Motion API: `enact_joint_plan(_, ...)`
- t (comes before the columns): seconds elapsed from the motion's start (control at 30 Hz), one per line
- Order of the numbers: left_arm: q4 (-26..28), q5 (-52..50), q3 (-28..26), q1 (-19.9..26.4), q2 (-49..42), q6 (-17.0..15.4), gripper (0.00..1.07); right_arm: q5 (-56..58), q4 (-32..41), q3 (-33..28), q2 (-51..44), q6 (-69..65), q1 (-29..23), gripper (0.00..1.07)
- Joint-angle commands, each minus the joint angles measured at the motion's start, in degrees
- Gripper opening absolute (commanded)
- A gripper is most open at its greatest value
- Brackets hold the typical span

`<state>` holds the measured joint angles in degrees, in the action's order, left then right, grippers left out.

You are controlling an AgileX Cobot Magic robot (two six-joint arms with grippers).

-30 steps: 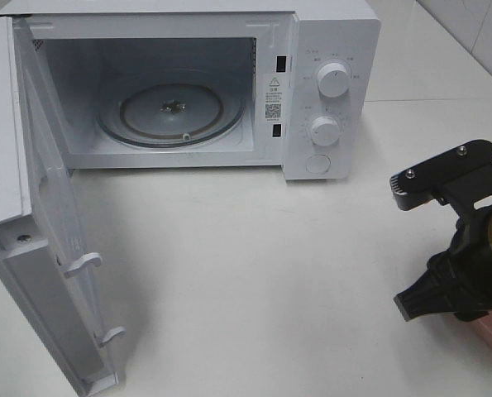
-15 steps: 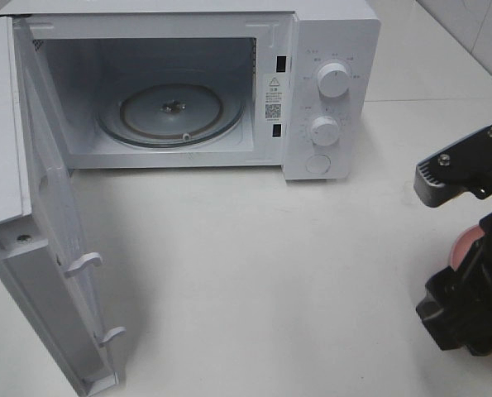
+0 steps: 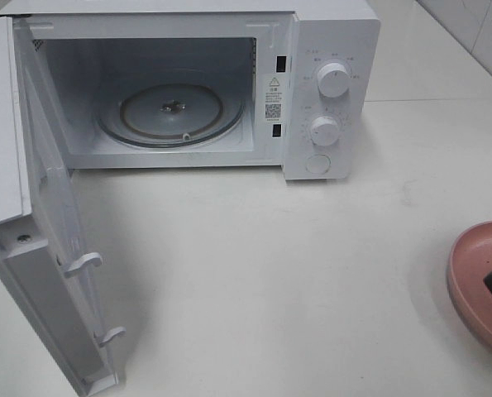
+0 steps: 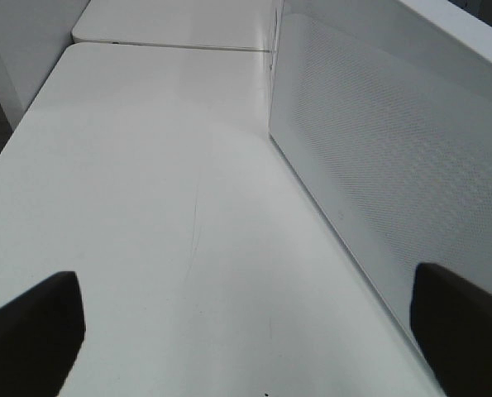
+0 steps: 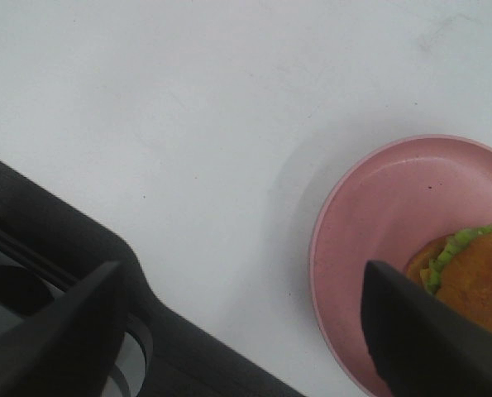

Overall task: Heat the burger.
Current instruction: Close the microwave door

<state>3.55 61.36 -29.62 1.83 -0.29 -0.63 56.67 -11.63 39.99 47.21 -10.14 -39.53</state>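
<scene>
Right gripper [image 5: 246, 331] hangs with jaws apart by the plate [image 5: 378, 207], burger [image 5: 477, 277] at the table's four o'clock, so close on the rim, carry level to the microwave [image 3: 328, 50] at eleven.
</scene>
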Motion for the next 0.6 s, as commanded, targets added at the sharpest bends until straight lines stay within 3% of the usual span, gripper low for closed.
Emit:
enact_joint_plan(0.03,-0.1,-0.1,-0.1,0.1,-1.0,-0.2,1.00,3.0,0.8,0.4,-4.6,1.8,0.0,0.76)
enact_joint_plan(0.5,-0.1,-0.1,-0.1,0.1,-1.0,-0.2,1.00,9.3,0.6,0.2,-17.8,2.0,0.3,0.76)
enact_joint_plan(0.6,-0.1,-0.1,-0.1,0.1,-1.0,-0.2,1.00,9.3,0.7,-0.8,-21.0,2.7,3.2,0.76)
